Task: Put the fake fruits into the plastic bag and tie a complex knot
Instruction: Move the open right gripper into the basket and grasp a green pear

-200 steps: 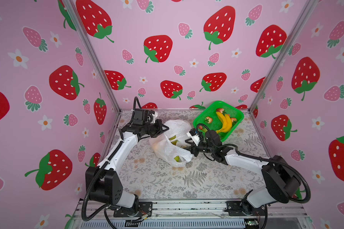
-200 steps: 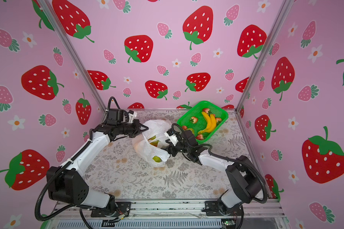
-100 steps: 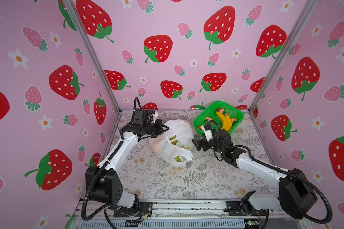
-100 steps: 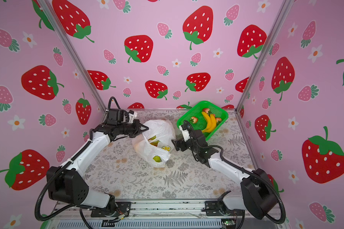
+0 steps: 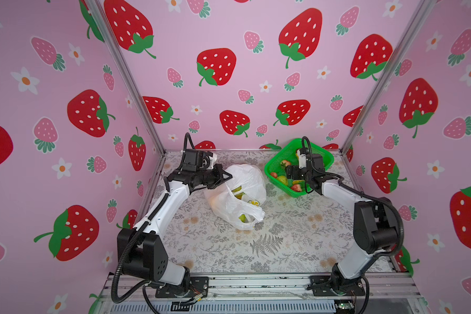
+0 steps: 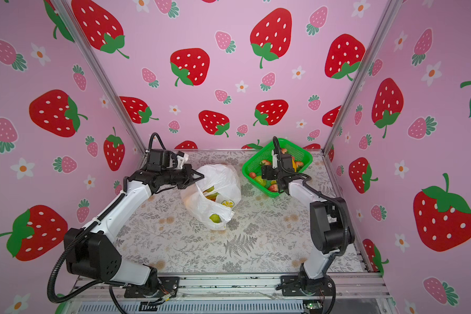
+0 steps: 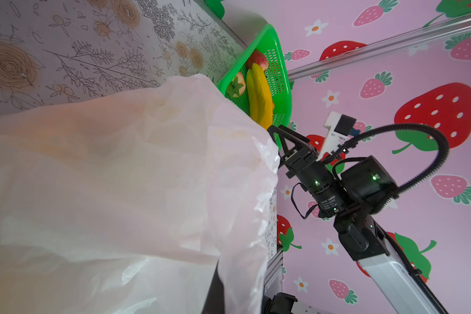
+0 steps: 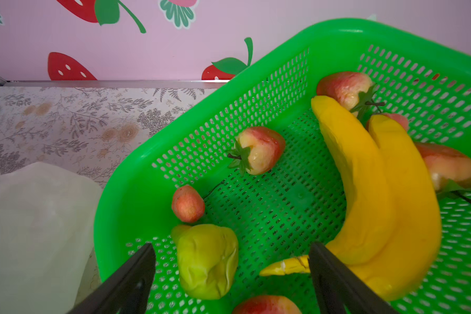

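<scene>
Left gripper [image 5: 227,177] pinched tight on rim of plastic bag [image 5: 245,182] beside green basket [image 5: 326,157], right gripper [image 8: 231,261] spread wide over basket w/ green pear [image 8: 206,261] between jaws, bananas [image 8: 378,190] inside

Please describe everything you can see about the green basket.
The green basket is a glossy plastic tray with perforated mesh walls, rounded corners and a solid rim. It sits upright on the patterned table in the far right corner, beside the plastic bag. Inside lie two bananas, strawberries and a green pear-like fruit. The right tool hangs open above it.
</scene>
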Available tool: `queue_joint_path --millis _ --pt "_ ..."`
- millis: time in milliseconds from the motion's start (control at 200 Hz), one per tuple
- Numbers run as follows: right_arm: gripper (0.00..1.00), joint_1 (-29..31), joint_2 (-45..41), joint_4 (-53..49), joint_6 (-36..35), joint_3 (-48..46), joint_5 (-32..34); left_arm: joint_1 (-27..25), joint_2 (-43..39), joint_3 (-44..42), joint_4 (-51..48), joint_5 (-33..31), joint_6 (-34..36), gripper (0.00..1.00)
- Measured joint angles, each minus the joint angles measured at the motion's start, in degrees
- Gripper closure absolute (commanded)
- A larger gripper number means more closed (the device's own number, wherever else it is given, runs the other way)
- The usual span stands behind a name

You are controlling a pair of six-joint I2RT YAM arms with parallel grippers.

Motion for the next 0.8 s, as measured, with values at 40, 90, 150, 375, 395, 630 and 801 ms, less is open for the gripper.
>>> queue_joint_path --millis 40,90,150,375,395,630,801 --pt "0.15 -0.20 2.32 -1.22 0.04 2.08 -0.33 0.00 0.00 0.00 0.00 0.00 0.00 1.00" --pt "0.16 -0.28 4.55 -2.54 0.02 4.00 -0.92 0.00 0.00 0.00 0.00 0.00 0.00 1.00" --pt "0.16 -0.37 6.73 -3.69 -0.02 5.62 -1.92 0.00 0.00 0.00 0.00 0.00 0.00 1.00" --pt "0.16 -0.37 13.27 -8.68 -1.33 9.79 -6.45 0.00 0.00 0.00 0.00 0.02 0.00 1.00" --pt "0.16 -0.37 13.66 -8.87 -1.44 10.12 -6.82 0.00 0.00 0.00 0.00 0.02 0.00 1.00" --pt "0.20 -0.37 17.88 -11.21 -2.91 14.99 -8.22 0.00 0.00 0.00 0.00 0.02 0.00 1.00" --pt "0.24 -0.26 19.21 -12.04 -3.50 16.68 -7.72 0.00 0.00 0.00 0.00 0.02 0.00 1.00"
